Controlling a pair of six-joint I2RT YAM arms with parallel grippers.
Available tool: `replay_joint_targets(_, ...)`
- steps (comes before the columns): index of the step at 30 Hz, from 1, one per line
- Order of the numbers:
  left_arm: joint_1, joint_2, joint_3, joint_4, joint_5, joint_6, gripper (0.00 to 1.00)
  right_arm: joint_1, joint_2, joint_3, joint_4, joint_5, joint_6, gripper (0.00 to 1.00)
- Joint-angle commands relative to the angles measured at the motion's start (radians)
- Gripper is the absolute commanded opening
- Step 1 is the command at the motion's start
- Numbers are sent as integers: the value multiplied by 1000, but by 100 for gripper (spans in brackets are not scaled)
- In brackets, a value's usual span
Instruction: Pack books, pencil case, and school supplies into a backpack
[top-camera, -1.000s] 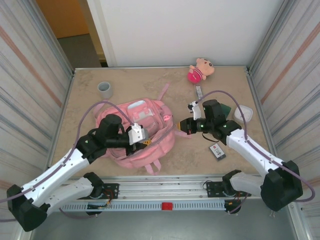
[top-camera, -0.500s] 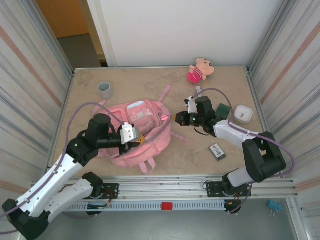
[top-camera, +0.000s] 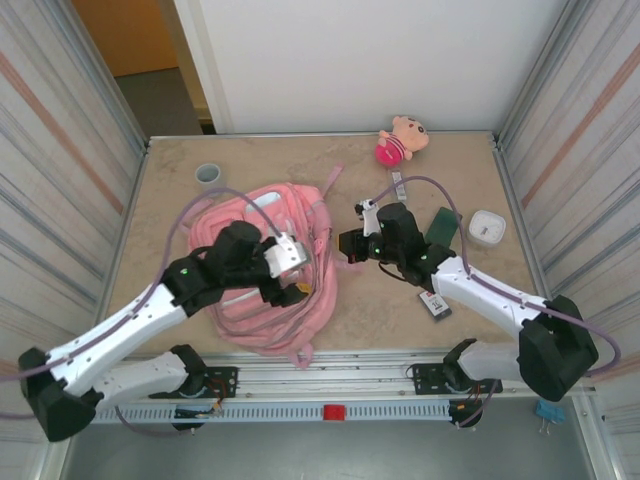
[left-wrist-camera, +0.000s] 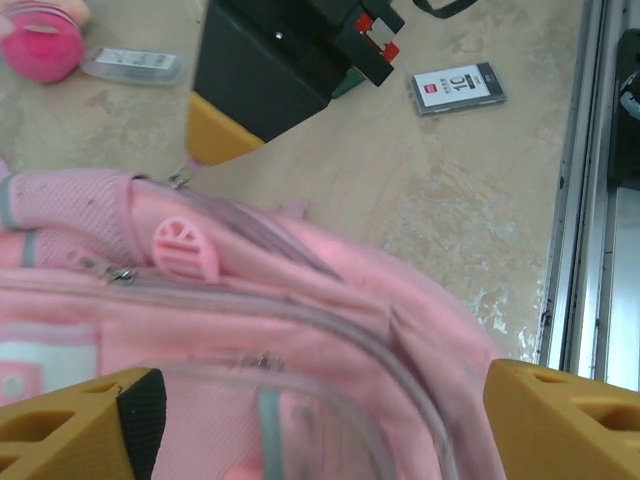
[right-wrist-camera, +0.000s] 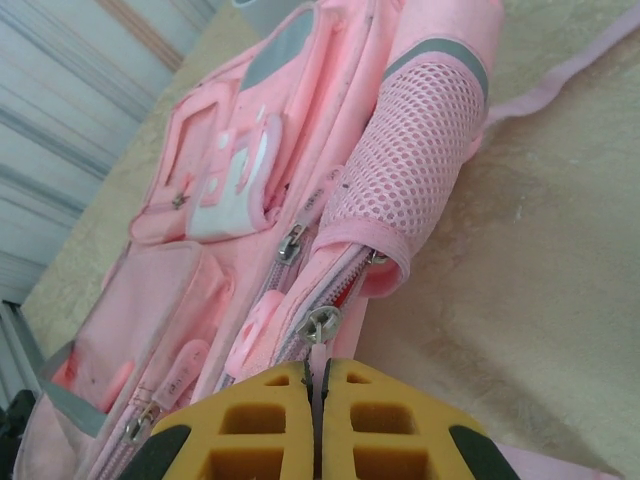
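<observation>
Nearest, behind the right claw (top-camera: 345, 243) and to its outer side, the black card (top-camera: 434, 302) lies flat on the surface (top-camera: 380, 310). It looks light, stiff and thin, so it is probably best pinched by an edge. The backpack (top-camera: 250, 320) lies slumped under the left claw (left-wrist-camera: 320, 395), whose fingers stand wide apart, released, over the pink fabric. The bag is soft and floppy and will likely sag and slide rather than hold its shape, so firm points matter: a zip pull, a strap, a seam. The right claw is clenched on the zip pull (right-wrist-camera: 318, 326) at the bag's side. Beyond that claw and to its outer side, the dark book (top-camera: 440, 225) looks stiff and flat. Farther off lies the clear case with a white label, slim and flat.
</observation>
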Motion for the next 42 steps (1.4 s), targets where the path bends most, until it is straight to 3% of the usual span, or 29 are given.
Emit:
replay_joint_targets(1, -25, 90, 35, 72, -150, -152, 86, 23, -53, 57, 8, 55, -31, 0)
replay_joint_targets(6, -33, 196, 21, 126, -225, -229, 83, 49, -83, 56, -1, 61, -33, 0)
replay_joint_targets(14, -38, 295, -8, 144, -243, -285, 80, 60, -119, 59, -10, 56, -36, 0)
replay_joint_targets(15, -40, 303, -18, 145, -262, -281, 75, 61, -120, 60, -9, 55, -37, 0)
replay_joint_targets(17, -42, 311, -38, 142, -306, -277, 56, 58, -121, 62, -5, 50, -37, 0)
replay_joint_targets(19, -42, 303, -52, 143, -292, -248, 39, 56, -122, 60, -10, 50, -43, 0)
replay_joint_targets(21, -41, 283, -66, 152, -265, -224, 12, 42, -119, 55, -17, 53, -43, 0)
replay_joint_targets(23, -41, 250, -92, 175, -228, -187, 0, 17, -113, 45, -17, 56, -34, 0)
replay_joint_targets(34, -45, 108, -202, 249, 108, -47, 0, -102, 12, 42, 86, 31, -15, 0)
replay_joint_targets(42, -31, 66, -206, 262, 2, -51, 0, -109, 100, 17, 138, -5, -5, 0)
